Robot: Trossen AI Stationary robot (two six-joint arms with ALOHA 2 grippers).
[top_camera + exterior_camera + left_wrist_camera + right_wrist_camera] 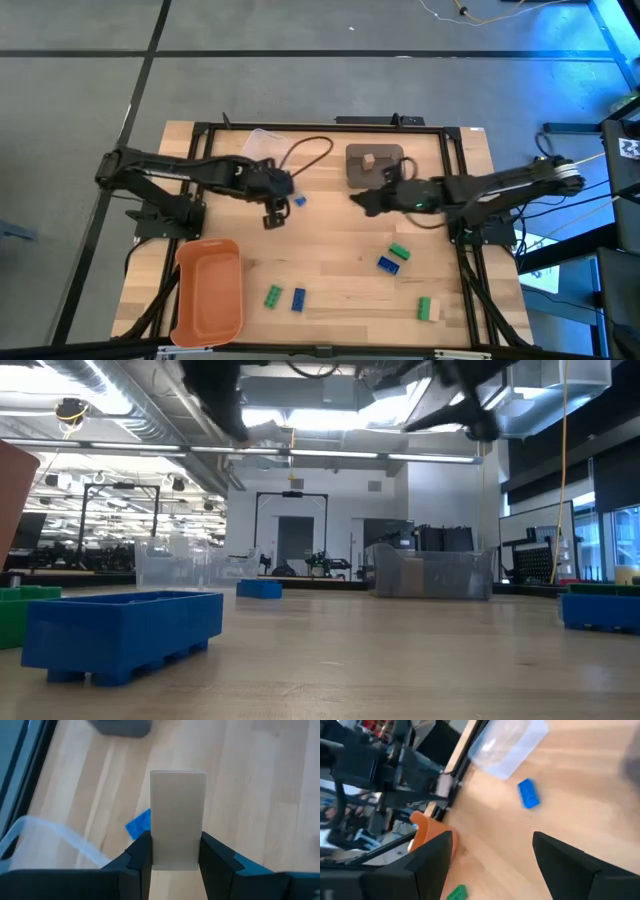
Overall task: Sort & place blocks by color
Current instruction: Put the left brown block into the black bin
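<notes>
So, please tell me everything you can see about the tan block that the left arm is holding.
The tan block is a plain, pale rectangular piece with smooth matte faces; the material looks like plastic or wood. The left gripper clamps its lower part, one of the jaws on each side, and most of it sticks out beyond them. It is held above the table, not touching it. A blue block lies on the wood behind it, near the clear tub.
</notes>
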